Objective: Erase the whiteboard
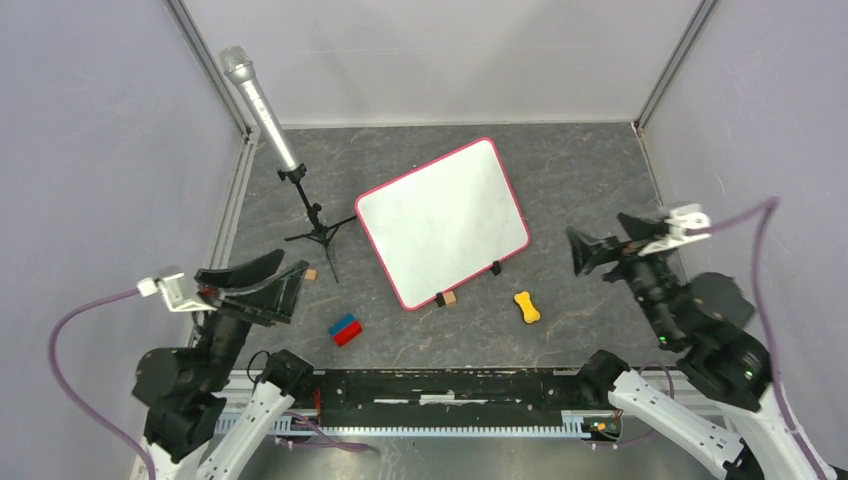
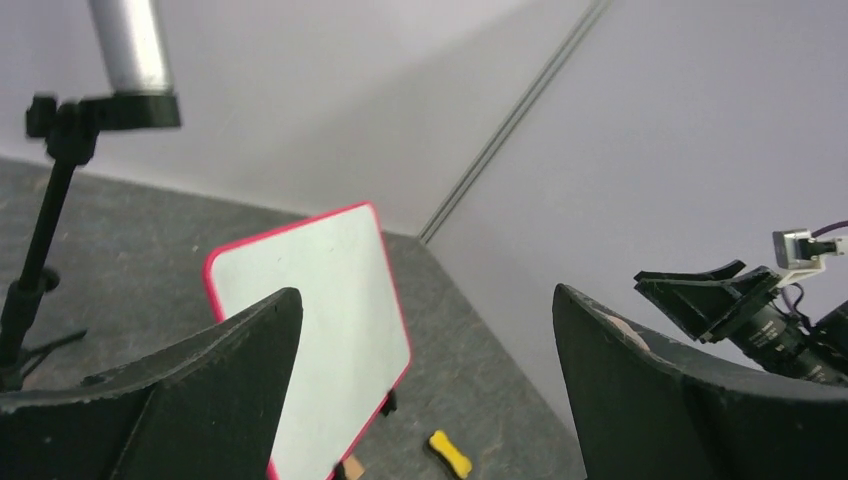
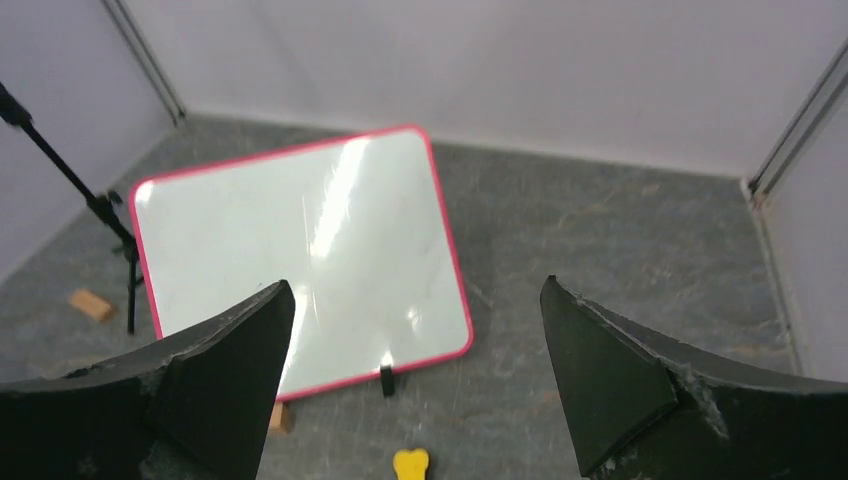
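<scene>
The whiteboard (image 1: 442,221) stands leaning back in the middle of the table, pink-red frame, small black feet at its near edge, its face blank white with no writing. It also shows in the left wrist view (image 2: 310,330) and the right wrist view (image 3: 300,250). A yellow bone-shaped eraser (image 1: 527,307) lies just in front of the board's near right corner, also in the wrist views (image 2: 450,453) (image 3: 411,465). My left gripper (image 1: 290,285) is open and empty, left of the board. My right gripper (image 1: 578,250) is open and empty, right of the board.
A microphone on a black tripod stand (image 1: 300,190) stands left of the board. A red and blue block (image 1: 346,329) lies near the front. Small wooden blocks lie by the tripod (image 1: 311,273) and at the board's near edge (image 1: 450,297). Grey walls enclose the table.
</scene>
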